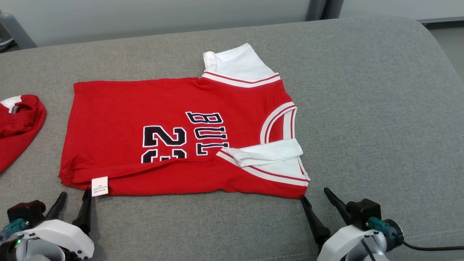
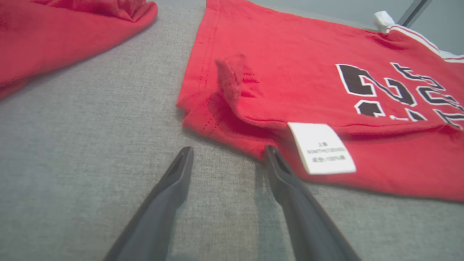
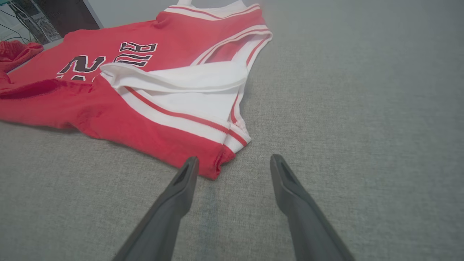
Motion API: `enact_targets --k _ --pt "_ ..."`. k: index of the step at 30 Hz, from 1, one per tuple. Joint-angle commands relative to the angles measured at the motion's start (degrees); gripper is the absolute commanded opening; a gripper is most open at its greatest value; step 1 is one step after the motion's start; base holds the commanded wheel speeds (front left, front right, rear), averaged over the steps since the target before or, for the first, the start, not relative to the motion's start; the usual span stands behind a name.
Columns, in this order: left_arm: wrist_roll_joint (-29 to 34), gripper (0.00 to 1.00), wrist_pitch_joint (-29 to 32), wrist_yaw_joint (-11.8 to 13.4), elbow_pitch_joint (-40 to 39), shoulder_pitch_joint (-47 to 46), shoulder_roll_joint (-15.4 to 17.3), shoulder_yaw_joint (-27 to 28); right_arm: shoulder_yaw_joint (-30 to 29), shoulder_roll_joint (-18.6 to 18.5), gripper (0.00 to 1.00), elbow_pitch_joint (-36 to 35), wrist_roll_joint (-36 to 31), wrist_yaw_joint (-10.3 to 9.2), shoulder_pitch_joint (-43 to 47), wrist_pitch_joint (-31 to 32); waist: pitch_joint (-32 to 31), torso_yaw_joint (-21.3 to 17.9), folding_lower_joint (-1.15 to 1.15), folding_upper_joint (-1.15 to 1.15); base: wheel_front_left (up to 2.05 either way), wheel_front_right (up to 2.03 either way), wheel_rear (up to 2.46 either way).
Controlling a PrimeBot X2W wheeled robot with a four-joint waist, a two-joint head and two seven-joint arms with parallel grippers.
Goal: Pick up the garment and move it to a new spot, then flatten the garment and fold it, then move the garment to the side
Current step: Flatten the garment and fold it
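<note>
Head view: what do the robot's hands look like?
Each has two long, pointed dark jaws on a rounded white shell with a black block and teal plug. The left gripper has a green light; the right gripper trails a black cable.

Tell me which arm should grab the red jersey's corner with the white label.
Left. The left gripper is open, its fingers right at that corner of the red basketball jersey, beside the white fabric label. The right gripper, also open, is at the opposite, armhole end.
</note>
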Motion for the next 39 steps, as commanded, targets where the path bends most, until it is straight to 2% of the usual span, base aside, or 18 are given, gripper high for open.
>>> enact_targets --k 1,11,12,13,14,15,16,17,26,33,39 --pt "-0.89 1.00 -0.75 -0.36 -0.57 -2.80 2.56 1.65 1.37 0.16 1.00 -1.35 0.70 -0.01 -1.27 -0.92 0.23 -0.14 0.00 0.00 0.00 0.00 0.00" --pt "-8.74 1.00 -0.75 -0.37 -0.93 -3.83 4.14 -1.69 1.87 0.16 1.00 -1.75 1.12 -0.01 -1.81 -1.80 1.60 -0.69 0.00 0.00 0.00 0.00 0.00" --pt "-9.48 0.95 -0.75 -0.37 -0.79 -3.98 4.33 -1.98 1.94 0.16 1.00 -1.80 1.08 -0.01 -1.89 -1.86 1.72 -0.77 0.00 0.00 0.00 0.00 0.00" --pt "-10.82 0.78 -0.75 -0.37 -0.64 -4.18 4.28 -2.02 2.06 0.16 1.00 -1.88 1.07 -0.01 -1.96 -1.92 1.87 -0.83 0.00 0.00 0.00 0.00 0.00" --pt "-11.72 0.49 -0.73 -0.37 -0.62 -4.41 4.47 -2.41 2.22 0.16 1.00 -1.94 1.08 -0.01 -2.03 -1.97 1.99 -0.90 0.00 0.00 0.00 0.00 0.00" --pt "-12.70 0.35 -0.65 -0.37 -0.86 -4.69 4.62 -2.92 2.49 0.16 1.00 -1.99 1.10 -0.01 -2.08 -2.01 2.15 -0.95 0.00 0.00 0.00 0.00 0.00" --pt "-14.14 0.06 -0.40 -0.37 -1.23 -4.92 4.62 -3.30 2.80 0.16 1.00 -2.02 1.28 -0.01 -2.04 -2.04 2.29 -0.98 0.00 0.00 0.00 0.00 0.00" --pt "-15.32 0.00 -0.15 -0.37 -1.65 -5.09 4.82 -3.85 3.09 0.16 1.00 -2.03 1.61 -0.01 -1.95 -2.08 2.44 -1.02 0.00 0.00 0.00 0.00 0.00" --pt "-20.59 0.00 -0.36 -0.37 -3.01 -5.28 7.45 -8.01 5.52 0.16 1.00 -2.17 4.31 -0.01 0.31 -2.77 3.00 -1.42 0.00 0.00 0.00 0.00 0.00" --pt "-18.52 0.00 -0.71 -0.37 -3.00 -5.11 7.75 -9.82 5.67 0.16 1.00 -3.73 6.87 -0.01 2.82 -3.04 2.78 -1.41 0.00 0.00 0.00 0.00 0.00" --pt "-16.10 0.00 -0.74 -0.37 -3.95 -4.37 6.88 -8.06 5.60 0.16 1.00 -4.28 7.69 -0.01 2.58 -3.07 2.61 -1.50 0.00 0.00 0.00 0.00 0.00"
